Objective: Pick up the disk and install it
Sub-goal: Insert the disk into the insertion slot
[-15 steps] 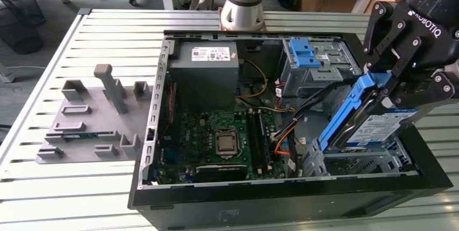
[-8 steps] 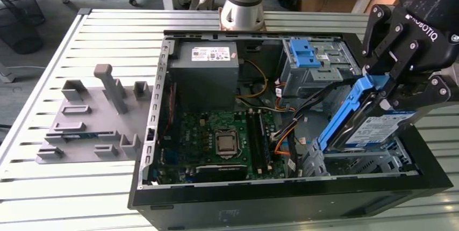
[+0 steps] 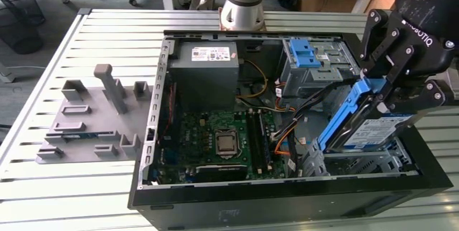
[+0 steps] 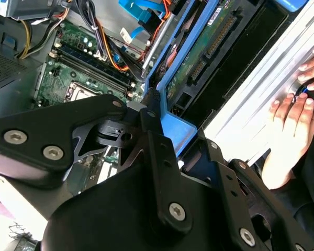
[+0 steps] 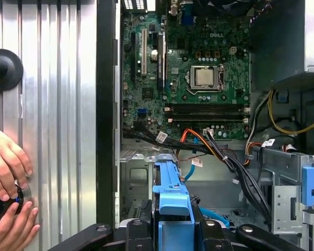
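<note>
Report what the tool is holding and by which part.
The tool holds the disk by the upper end of its blue frame, tilted above the computer case.

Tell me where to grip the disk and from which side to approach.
Grip the disk by its upper end, across the blue frame, coming from above: it stands tilted on edge with its lower end down in the case, leaving the top free. The end effector clamps it there.

Exterior view: high, tilted down over whole open computer case point(image 3: 287, 204) on slatted table point(image 3: 57, 188); both wrist views: close, looking past gripper point(image 5: 172, 230) into case; all three share motherboard point(image 3: 215, 129), the disk point(image 3: 369, 131).
</note>
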You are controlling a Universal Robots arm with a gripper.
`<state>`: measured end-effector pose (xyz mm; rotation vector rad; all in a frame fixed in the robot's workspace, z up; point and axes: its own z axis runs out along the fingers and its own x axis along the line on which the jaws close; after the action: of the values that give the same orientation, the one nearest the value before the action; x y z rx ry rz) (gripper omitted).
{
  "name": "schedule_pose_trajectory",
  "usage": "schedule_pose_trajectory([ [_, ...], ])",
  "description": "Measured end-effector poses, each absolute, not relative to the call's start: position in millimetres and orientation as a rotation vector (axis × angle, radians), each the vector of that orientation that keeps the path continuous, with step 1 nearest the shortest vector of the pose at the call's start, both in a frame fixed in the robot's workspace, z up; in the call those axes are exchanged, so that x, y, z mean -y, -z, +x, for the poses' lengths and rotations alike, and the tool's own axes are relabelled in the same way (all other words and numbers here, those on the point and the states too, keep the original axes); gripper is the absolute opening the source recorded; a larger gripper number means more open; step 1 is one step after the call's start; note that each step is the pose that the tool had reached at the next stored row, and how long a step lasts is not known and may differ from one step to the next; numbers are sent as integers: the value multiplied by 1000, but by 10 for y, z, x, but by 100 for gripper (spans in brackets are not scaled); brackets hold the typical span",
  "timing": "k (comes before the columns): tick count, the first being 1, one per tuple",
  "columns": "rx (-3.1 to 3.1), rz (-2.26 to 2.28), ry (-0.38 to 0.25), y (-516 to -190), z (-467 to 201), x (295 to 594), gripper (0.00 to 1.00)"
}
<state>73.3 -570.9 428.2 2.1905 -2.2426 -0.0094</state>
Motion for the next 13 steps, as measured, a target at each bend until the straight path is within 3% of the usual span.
schedule_pose_trajectory([
  [13,2243,2191,9,-4176,733,5710,36],
])
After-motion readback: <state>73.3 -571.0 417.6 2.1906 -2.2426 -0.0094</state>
